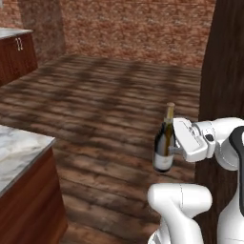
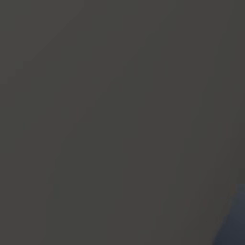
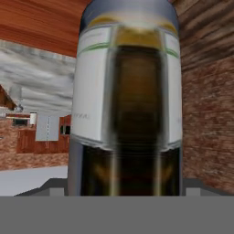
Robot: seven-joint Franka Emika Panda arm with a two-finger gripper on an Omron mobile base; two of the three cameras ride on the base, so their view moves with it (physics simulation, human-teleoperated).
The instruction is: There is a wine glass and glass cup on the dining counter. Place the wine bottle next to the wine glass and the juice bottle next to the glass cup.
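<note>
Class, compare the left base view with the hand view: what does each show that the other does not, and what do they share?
Left base view alone: the gripper holding the wine bottle upright in the air above a wooden floor, its tan-gold neck, and a marble worktop at lower left.
Hand view alone: the pale label close up, with a green line near its top.
Both: the wine bottle and a brick wall.

Wide stretch of open wooden floor [image 1: 109, 95] ahead and left; plenty of passage there. Dark wooden pillar [image 1: 224, 62] stands tight on the right, just behind the hand. Marble surface [image 1: 19, 147] juts in low left, well apart from the wine bottle [image 1: 164, 143] carried upright in mid-air. Brick wall [image 1: 138, 28] closes the far side.
</note>
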